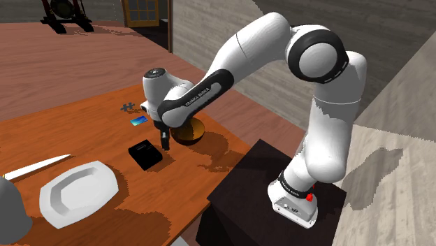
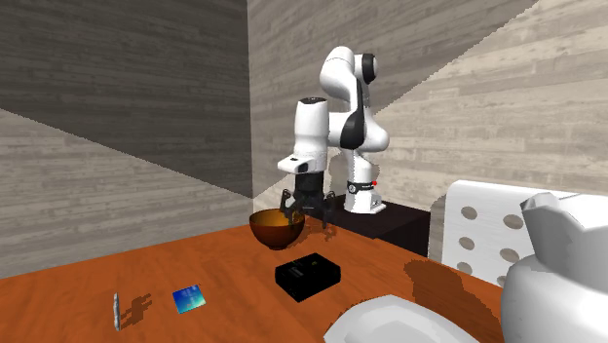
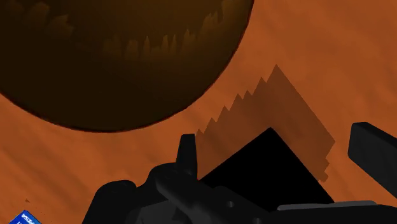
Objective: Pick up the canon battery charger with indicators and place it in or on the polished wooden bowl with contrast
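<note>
The charger is a flat black box (image 1: 145, 154) lying on the orange-brown wooden table (image 1: 84, 133), also seen as a black box (image 2: 308, 274) and as a black corner (image 3: 267, 172) under the hand. The brown wooden bowl (image 1: 189, 131) stands just beyond it, empty (image 2: 276, 229), its dark round inside (image 3: 114, 57) ahead of the fingers. My gripper (image 1: 165, 142) hangs a little above the table between charger and bowl, over the charger's edge nearest the bowl. Its fingers (image 3: 186, 153) stand wide apart with nothing held; the gripper (image 3: 277, 137) is open.
A small blue card (image 1: 137, 121) and a dark little object (image 1: 128, 107) lie farther along the table. A white plate (image 1: 77, 190), a white knife (image 1: 35, 168) and a grey rounded vessel (image 1: 10, 206) sit toward the shoulder view's lower left. A white chair (image 2: 477, 229) stands beside the table.
</note>
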Controlling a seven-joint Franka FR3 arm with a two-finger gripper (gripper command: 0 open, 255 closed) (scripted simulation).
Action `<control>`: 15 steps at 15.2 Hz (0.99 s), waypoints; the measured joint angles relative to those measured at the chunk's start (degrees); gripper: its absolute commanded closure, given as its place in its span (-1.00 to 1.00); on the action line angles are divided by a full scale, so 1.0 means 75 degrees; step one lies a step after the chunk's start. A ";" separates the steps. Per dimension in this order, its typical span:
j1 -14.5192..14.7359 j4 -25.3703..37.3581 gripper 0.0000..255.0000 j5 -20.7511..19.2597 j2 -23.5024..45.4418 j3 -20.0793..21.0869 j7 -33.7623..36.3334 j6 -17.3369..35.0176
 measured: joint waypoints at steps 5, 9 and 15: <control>0.0239 0.0609 -1.00 -0.0261 0.0951 0.0095 -0.0194 0.0233; 0.0269 0.0609 -1.00 -0.0367 0.1266 0.0035 -0.0159 0.0537; 0.0295 0.0617 -1.00 -0.0432 0.1465 -0.0010 -0.0113 0.0728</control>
